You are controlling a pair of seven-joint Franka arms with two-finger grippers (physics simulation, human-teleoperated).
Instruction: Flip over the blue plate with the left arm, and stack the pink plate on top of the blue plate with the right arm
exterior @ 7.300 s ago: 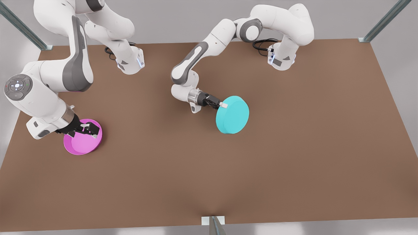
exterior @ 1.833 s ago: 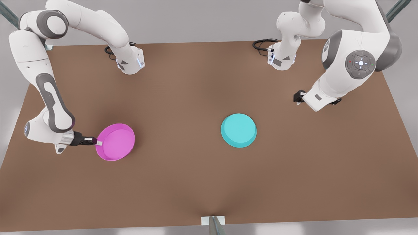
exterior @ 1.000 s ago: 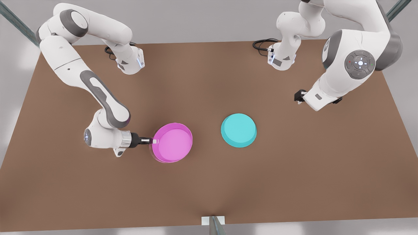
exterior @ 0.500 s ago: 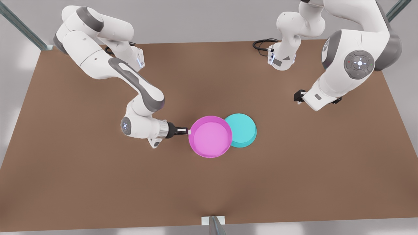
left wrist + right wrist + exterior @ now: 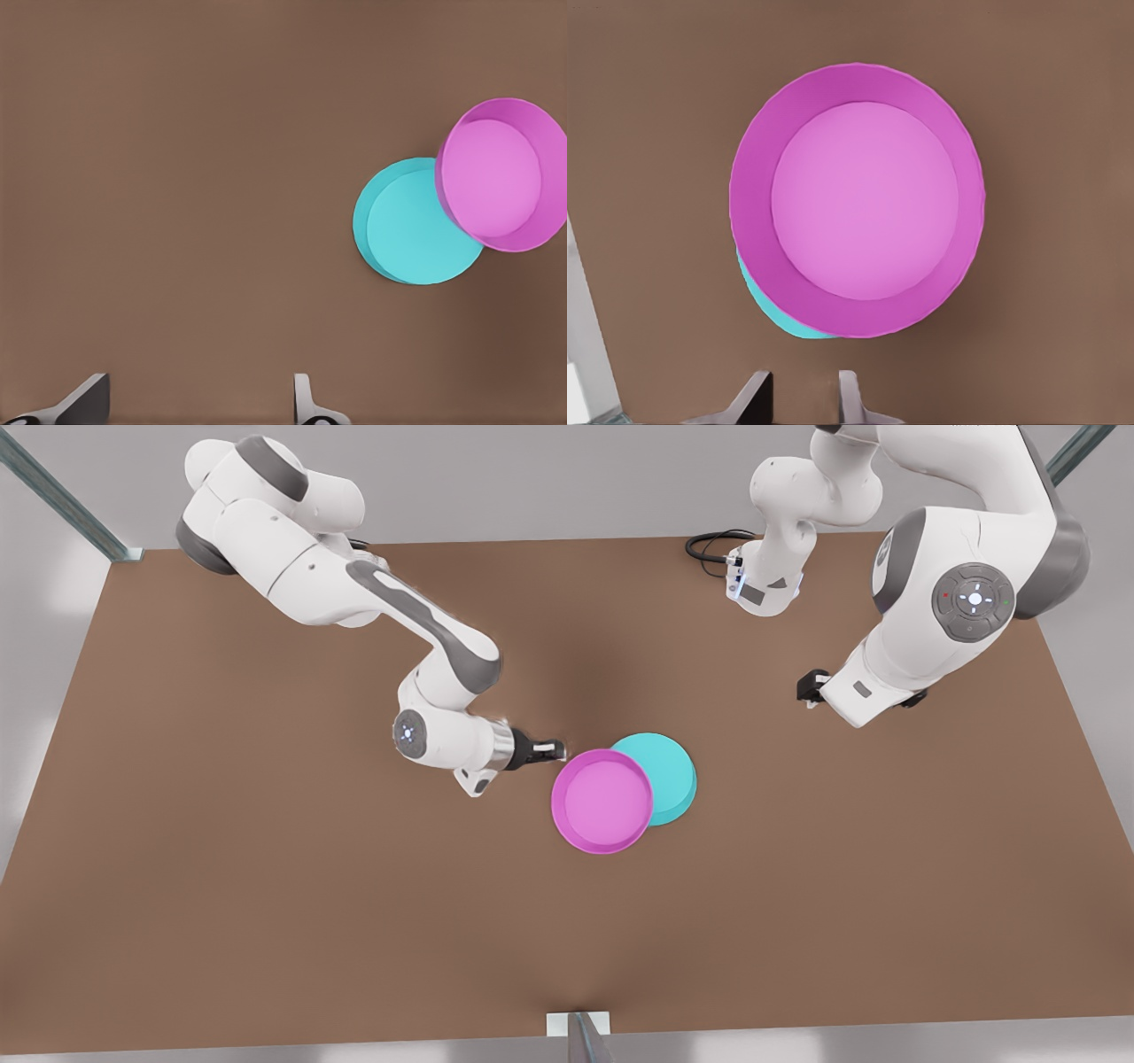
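Pink plate (image 5: 602,801), open side up, overlaps the edge of the blue plate (image 5: 666,776) nearer the front view's left; blue plate lies base-up on the brown surface (image 5: 266,886). Right gripper (image 5: 556,752) sits just off the pink plate's rim, fingers (image 5: 755,397) parted, holding nothing. Left gripper (image 5: 807,688) waits well apart toward the front view's right, fingers (image 5: 303,403) spread wide, empty. Bare surface lies open all round the two plates, widest toward the left and right edges.
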